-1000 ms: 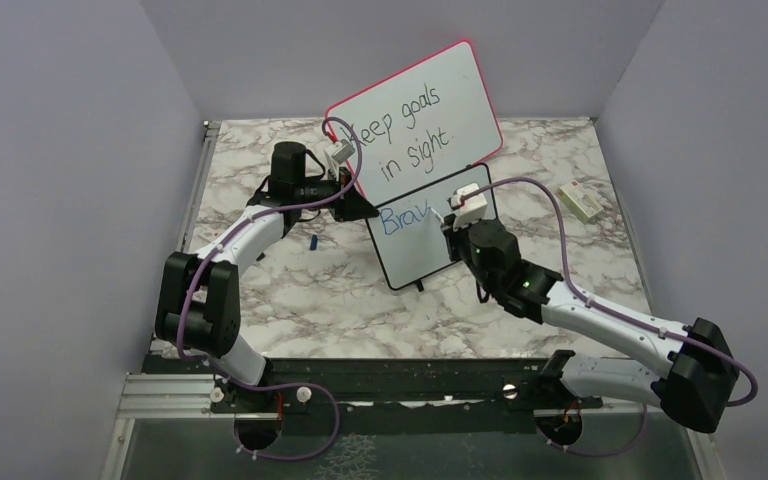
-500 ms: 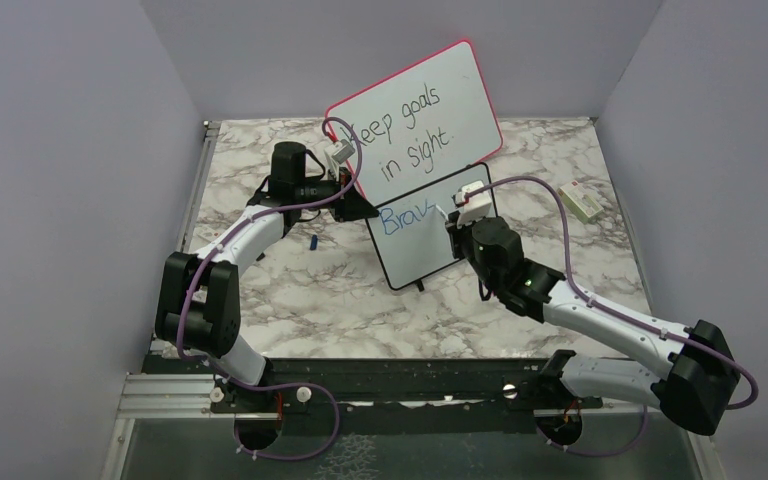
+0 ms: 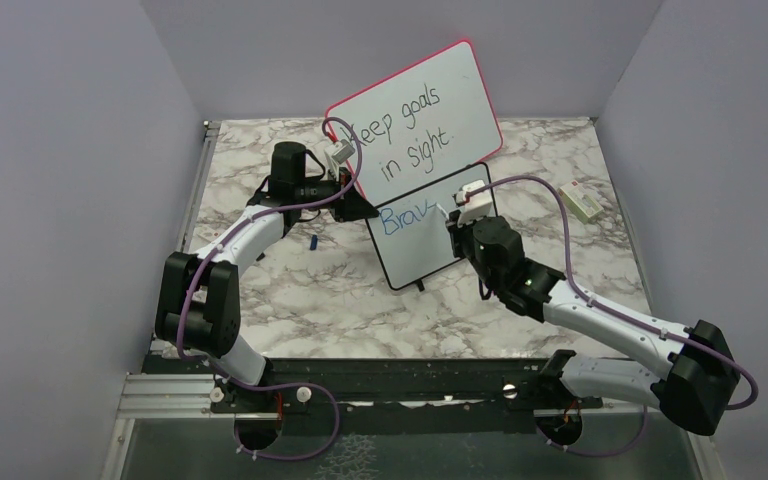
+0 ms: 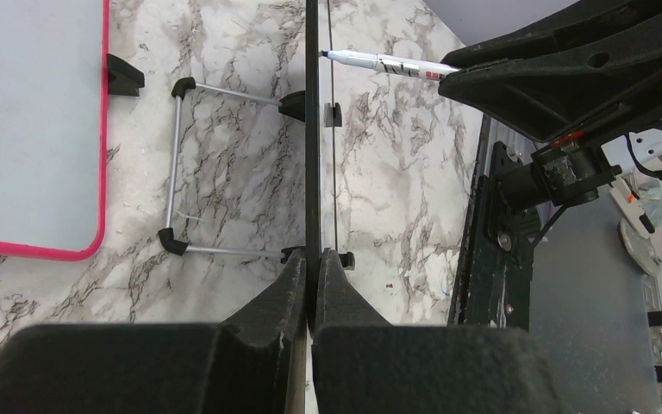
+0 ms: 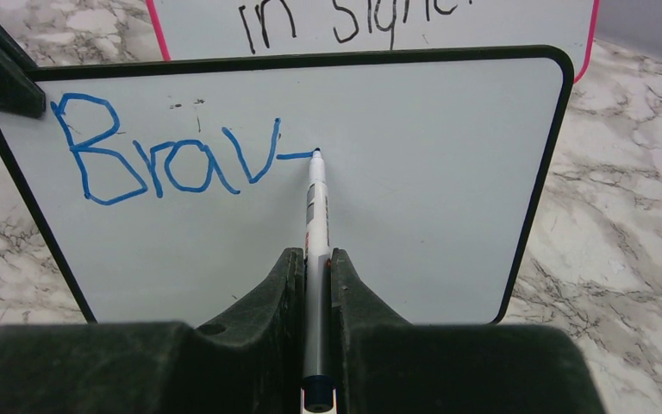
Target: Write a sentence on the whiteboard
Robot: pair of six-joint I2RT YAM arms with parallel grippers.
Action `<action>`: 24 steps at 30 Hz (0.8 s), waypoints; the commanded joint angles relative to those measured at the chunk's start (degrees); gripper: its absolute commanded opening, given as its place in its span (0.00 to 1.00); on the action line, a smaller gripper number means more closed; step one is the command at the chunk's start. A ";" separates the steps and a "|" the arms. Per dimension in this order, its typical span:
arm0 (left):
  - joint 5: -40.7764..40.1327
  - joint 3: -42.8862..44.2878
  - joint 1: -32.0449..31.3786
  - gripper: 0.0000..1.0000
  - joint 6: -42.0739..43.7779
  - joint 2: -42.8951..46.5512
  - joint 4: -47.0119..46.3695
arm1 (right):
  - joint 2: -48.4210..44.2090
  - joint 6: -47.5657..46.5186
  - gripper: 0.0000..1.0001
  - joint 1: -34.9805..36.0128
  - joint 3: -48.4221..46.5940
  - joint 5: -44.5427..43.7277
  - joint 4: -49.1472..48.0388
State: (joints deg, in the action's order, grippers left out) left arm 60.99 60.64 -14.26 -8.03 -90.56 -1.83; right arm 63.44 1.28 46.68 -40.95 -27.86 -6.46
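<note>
Whiteboard (image 3: 415, 255): upright mid-counter (image 3: 310, 290), just before the pink-framed board (image 3: 415, 115).
Sentence (image 5: 164, 159): reads "Brav"; a stroke has just run rightward, likely starting the "e". Most words remain.
Right jaws: clamped on blue marker (image 5: 316, 207), tip touching board.
Left jaws: pinching the whiteboard's edge.

- Right wrist view crops the pink-framed board (image 5: 500, 21) at the top (only letter bottoms show).
- Left wrist view shows the whiteboard (image 4: 312, 129) edge-on, writing face hidden.
- Top view: small blue object (image 3: 314, 242), too small to identify.
</note>
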 commanded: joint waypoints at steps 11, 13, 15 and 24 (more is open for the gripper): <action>1.23 0.17 -0.42 0.00 1.73 -1.46 4.02 | 1.17 -2.80 0.01 -0.67 -1.81 1.14 -3.48; 1.30 0.18 -0.42 0.00 1.73 -1.52 4.02 | 1.45 -2.87 0.01 -0.65 -2.02 2.07 -3.53; 1.33 0.18 -0.42 0.00 1.79 -1.47 4.02 | 1.68 -2.88 0.01 -0.67 -2.31 2.86 -3.45; 1.28 0.18 -0.42 0.00 1.78 -1.37 4.02 | 1.27 -2.96 0.00 -0.62 -2.16 5.05 -3.71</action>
State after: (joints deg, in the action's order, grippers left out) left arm 60.97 60.75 -14.26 -7.97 -90.59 -1.23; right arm 64.29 -1.15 46.37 -41.63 -25.74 -8.19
